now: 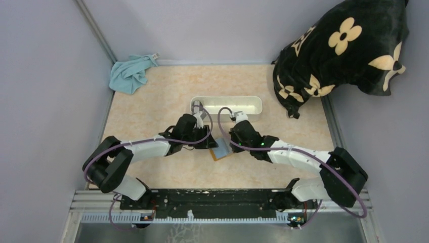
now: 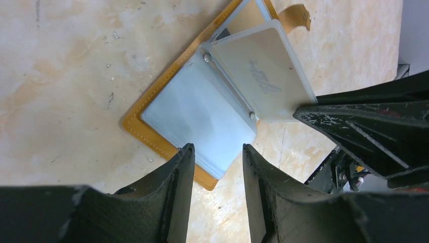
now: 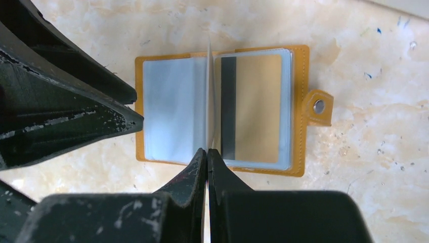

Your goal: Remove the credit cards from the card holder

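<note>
One card holder point(image 3: 301, 142), one gold card point(image 3: 258, 106) (striped).

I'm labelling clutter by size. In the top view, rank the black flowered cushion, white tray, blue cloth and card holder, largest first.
1. black flowered cushion
2. white tray and blue cloth: too alike to rank
3. card holder, smallest, partly hidden by the arms

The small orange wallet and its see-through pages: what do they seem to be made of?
The card holder looks like leather or imitation leather: matte orange-brown with stitching along its edge; which one, I can't tell. Its clear pages look like thin plastic, translucent with writing showing through. The snap looks like shiny metal.
</note>
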Motion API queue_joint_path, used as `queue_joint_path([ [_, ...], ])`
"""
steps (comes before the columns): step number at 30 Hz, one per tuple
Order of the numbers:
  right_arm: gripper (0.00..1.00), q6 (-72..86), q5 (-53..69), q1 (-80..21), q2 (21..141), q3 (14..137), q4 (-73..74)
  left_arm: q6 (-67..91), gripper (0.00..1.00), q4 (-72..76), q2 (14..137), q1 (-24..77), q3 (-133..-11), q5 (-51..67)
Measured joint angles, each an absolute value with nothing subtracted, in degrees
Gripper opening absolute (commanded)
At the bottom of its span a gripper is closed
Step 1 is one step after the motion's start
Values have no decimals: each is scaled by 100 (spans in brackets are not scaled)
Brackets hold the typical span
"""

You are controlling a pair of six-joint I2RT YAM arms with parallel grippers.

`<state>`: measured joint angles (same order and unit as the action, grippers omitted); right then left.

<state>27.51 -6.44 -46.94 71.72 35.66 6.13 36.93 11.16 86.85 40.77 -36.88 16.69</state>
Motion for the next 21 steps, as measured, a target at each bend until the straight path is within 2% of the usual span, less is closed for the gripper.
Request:
queue_joint_path([
  [7,0,2502,-1905,-5686,8103,4292,978,3636,47,729,8468,4071,-3688,1391],
  [13,33,2541,-2445,-6195,8606,4628,1059,3638,49,543,8359,4001,-3686,1284],
  [16,41,2565,-2499,-6418,8720,4630,1081,3640,49,462,8276,3911,-3675,1245],
  [21,45,2569,-2499,-6593,8731,4630,1074,3640,50,403,8189,3819,-3653,1197],
])
